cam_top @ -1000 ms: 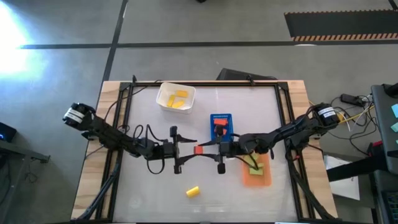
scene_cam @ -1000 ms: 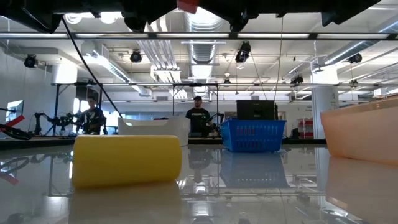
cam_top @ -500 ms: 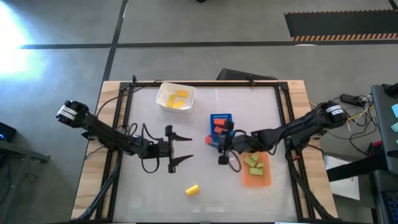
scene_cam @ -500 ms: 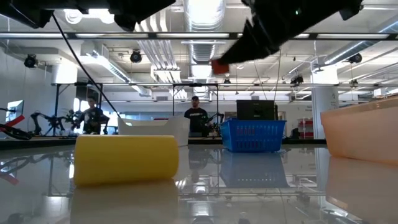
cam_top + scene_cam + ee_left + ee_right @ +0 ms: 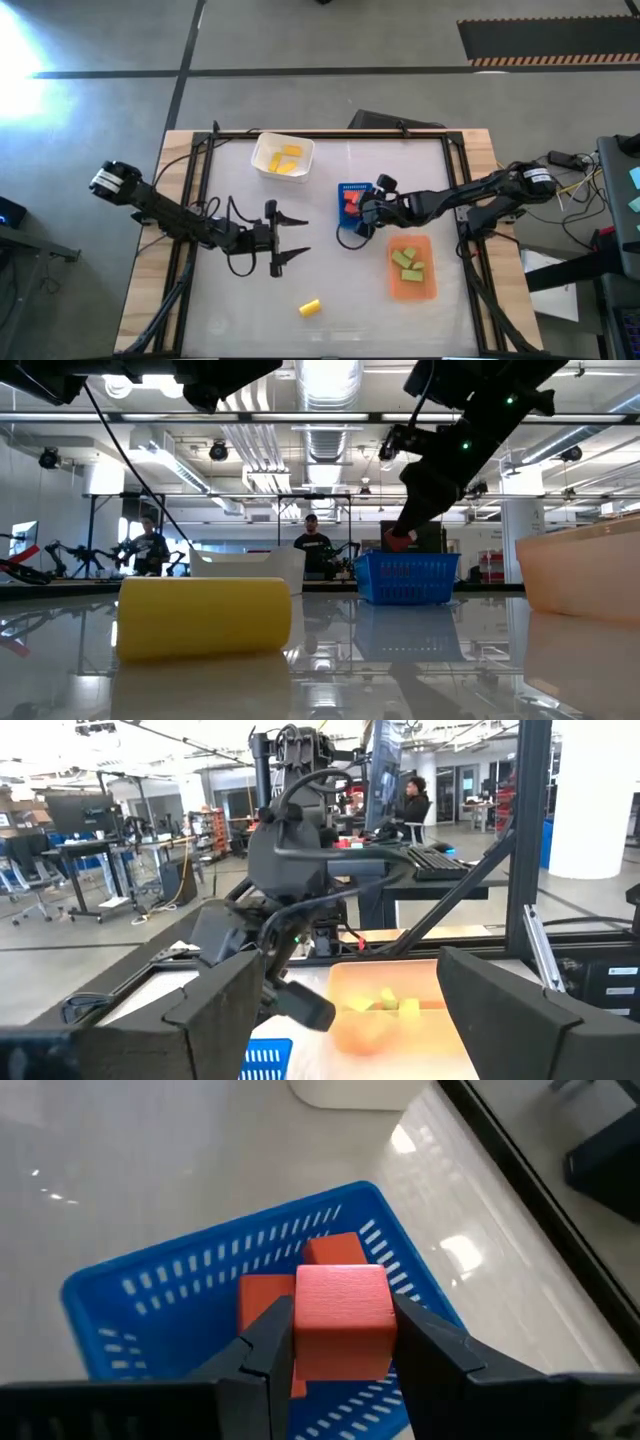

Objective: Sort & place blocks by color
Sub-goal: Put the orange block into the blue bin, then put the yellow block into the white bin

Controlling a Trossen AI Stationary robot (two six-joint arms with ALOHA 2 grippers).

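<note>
My right gripper (image 5: 358,206) hangs over the blue tray (image 5: 344,214), shut on a red block (image 5: 343,1320). The low view shows that block (image 5: 401,541) just above the tray's rim (image 5: 408,560). More red blocks (image 5: 264,1296) lie inside the tray. Green blocks (image 5: 407,262) lie in the orange tray (image 5: 427,288), and yellow blocks (image 5: 285,159) in the white tub (image 5: 262,170). One yellow block (image 5: 310,307) lies on its long side on the table near the front edge. My left gripper (image 5: 292,240) is open left of the table's middle, touching nothing. My right gripper pinches the red block by two opposite side faces (image 5: 300,1330), one finger (image 5: 262,1350) on each. The fingers slant down from the table's right side. The block is lifted clear, just above the blue tray and the red blocks in it.
The blue tray (image 5: 408,578) stands right of the table's middle, the orange tray (image 5: 580,572) nearer and to its right, the white tub toward the far edge. A black frame (image 5: 200,180) runs round the table. People stand in the room beyond (image 5: 313,547).
My right gripper has carried the red block from the table's middle toward the far right and down, until it is over the blue tray. My left gripper has drawn back a little toward the table's left edge and then kept still.
</note>
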